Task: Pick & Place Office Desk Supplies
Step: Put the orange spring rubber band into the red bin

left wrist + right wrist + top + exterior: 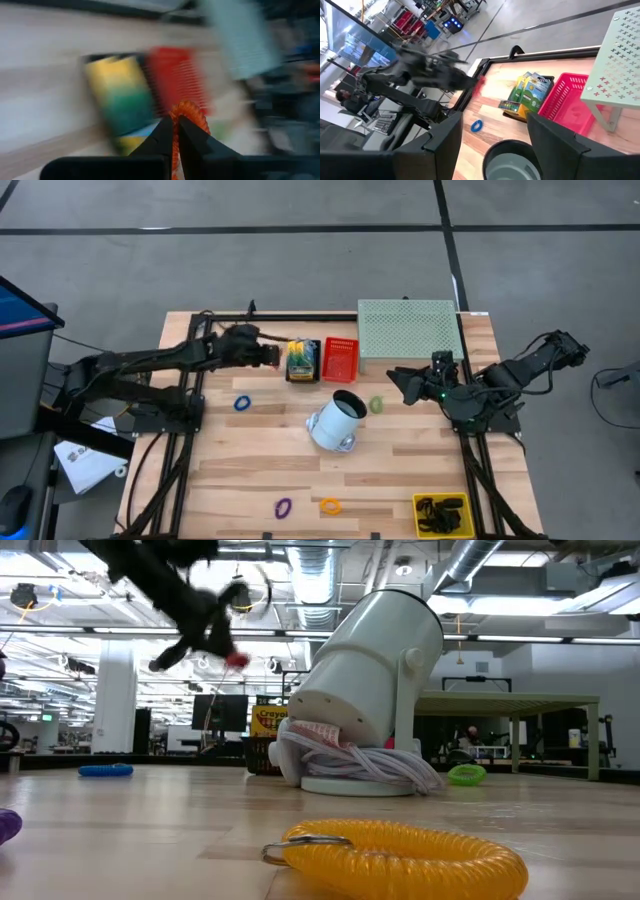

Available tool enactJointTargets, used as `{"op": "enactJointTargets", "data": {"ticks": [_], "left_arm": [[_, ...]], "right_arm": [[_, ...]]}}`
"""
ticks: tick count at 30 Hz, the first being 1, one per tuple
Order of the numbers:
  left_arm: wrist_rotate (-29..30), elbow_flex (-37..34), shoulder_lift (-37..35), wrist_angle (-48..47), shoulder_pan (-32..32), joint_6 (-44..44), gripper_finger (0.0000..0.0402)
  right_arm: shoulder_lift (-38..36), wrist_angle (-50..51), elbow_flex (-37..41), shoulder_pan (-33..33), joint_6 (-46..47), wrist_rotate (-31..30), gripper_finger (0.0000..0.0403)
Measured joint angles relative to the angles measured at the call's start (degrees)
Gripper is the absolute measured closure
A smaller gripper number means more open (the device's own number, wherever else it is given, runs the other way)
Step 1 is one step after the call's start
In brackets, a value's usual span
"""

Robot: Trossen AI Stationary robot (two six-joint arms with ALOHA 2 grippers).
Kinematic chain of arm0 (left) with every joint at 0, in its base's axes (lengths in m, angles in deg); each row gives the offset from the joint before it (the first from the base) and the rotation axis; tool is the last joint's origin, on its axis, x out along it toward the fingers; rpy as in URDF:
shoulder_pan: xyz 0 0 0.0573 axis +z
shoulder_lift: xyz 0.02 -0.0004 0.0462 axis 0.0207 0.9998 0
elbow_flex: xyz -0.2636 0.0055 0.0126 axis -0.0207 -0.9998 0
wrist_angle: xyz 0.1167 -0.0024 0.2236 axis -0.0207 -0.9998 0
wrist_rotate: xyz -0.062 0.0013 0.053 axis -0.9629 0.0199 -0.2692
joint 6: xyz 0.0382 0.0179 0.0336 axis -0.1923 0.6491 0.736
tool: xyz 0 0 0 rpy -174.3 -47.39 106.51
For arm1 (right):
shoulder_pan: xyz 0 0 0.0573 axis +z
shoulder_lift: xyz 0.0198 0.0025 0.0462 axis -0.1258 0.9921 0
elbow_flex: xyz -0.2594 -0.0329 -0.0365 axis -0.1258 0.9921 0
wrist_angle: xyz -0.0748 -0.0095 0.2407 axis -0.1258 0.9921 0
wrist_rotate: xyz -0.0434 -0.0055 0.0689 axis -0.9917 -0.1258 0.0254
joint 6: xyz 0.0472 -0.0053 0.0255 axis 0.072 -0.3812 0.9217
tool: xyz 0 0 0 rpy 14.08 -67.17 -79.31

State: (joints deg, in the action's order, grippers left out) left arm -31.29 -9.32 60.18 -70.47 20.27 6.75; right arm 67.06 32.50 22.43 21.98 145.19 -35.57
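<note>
- Left gripper point(176, 131) – pinched tight on an orange ring point(189, 111), above the crayon box point(302, 360).
- Red basket point(340, 357) beside it – contents unclear.
- Yellow bin point(441, 514) holds black clips point(440, 511).
- Right gripper point(492, 131) – jaws wide, holding nothing.

"Crayola" on the crayon box point(268, 722)

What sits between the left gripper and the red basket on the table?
In the high view, the crayon box lies between the left gripper, shut on an orange coil band, and the red basket.

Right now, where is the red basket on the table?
In the high view, the red basket sits near the table's far edge, between the crayon boxes on its left and the pale green perforated stand on its right.
</note>
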Motion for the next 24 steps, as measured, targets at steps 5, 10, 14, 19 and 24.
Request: {"op": "enactJointTargets", "data": {"ticks": [5,10,14,19,24], "left_arm": [[-3.3,0.0,-1.6,11.0,-4.5,0.1,0.0399],[-3.1,0.1,3.3,17.1,-10.0,-0.4,0.0399],[-2.0,2.3,10.5,20.0,-10.0,-1.7,0.0399],[-6.1,12.5,20.6,21.0,-5.7,5.2,0.0399],[-9.3,24.9,30.8,13.8,-1.1,12.0,0.0399]], "right_arm": [[0.0,0.3,0.0,0.0,0.0,0.0,0.0183],[0.0,0.4,0.0,0.0,0.0,0.0,0.0183],[0.0,0.5,0.0,0.0,0.0,0.0,0.0183],[0.0,0.6,0.0,0.0,0.0,0.0,0.0183],[0.0,0.6,0.0,0.2,0.0,0.0,0.0183]]}}
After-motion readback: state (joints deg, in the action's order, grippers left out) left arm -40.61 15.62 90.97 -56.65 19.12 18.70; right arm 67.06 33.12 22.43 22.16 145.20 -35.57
